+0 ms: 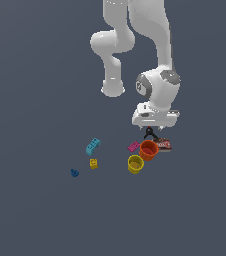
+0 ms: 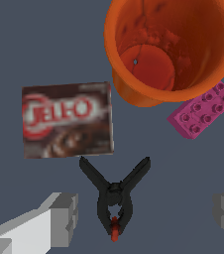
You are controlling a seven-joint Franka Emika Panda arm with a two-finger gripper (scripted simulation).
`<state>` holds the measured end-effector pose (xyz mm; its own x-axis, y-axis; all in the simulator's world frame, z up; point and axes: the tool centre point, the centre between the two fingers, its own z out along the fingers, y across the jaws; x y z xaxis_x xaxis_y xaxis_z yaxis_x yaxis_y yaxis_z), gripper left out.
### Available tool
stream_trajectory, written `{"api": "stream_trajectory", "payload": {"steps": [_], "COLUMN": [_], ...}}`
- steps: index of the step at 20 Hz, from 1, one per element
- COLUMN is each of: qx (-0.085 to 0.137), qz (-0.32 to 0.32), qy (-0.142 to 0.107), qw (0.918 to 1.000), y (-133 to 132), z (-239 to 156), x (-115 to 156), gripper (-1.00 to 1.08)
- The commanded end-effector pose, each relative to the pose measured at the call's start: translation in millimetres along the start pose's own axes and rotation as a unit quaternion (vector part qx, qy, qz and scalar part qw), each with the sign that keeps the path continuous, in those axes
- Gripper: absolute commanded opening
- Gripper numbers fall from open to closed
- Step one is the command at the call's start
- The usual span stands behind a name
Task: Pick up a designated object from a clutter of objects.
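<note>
Lowering straight keeps the spread fingers (image 2: pixel 146 213) either side of the black clamp (image 2: pixel 114 196); squeeze its body, clear of the packet (image 2: pixel 67 120) and orange cup (image 2: pixel 171 47)

A plain dark grey worktop (image 1: pixel 35 210) carries the clutter. The black clamp (image 1: pixel 149 134) lies at the orange cup's (image 1: pixel 148 149) twelve o'clock; the yellow cup (image 1: pixel 135 164) at its seven.

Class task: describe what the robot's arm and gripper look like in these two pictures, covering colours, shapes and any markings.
The arm is glossy white, built of thick rounded tube-like links with bulging elbow joints. Its wrist joint carries dark grey round caps. The gripper has a flat white box-shaped body. In the wrist view its fingers are blocky, white with grey stepped pads. Small dark markings but no cables are visible.
</note>
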<state>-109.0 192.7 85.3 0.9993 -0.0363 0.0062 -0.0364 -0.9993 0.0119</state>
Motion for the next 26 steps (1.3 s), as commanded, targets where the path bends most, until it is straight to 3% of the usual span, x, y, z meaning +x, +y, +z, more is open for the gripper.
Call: {"api": "stream_trajectory", "payload": {"steps": [1, 7, 15, 26], "qx": [0.003, 0.005, 0.005, 0.006], "qz": [0.003, 0.005, 0.005, 0.005], "qy": [-0.001, -0.003, -0.003, -0.003], "qw": [1.0000, 1.0000, 1.0000, 1.0000], "y": [-7.4, -16.1, -15.7, -16.4], "z": [9.5, 20.5, 26.2, 66.1], "x": [-11.8, -26.9, -27.3, -28.8], "gripper": [1.00, 1.00, 1.00, 1.00]}}
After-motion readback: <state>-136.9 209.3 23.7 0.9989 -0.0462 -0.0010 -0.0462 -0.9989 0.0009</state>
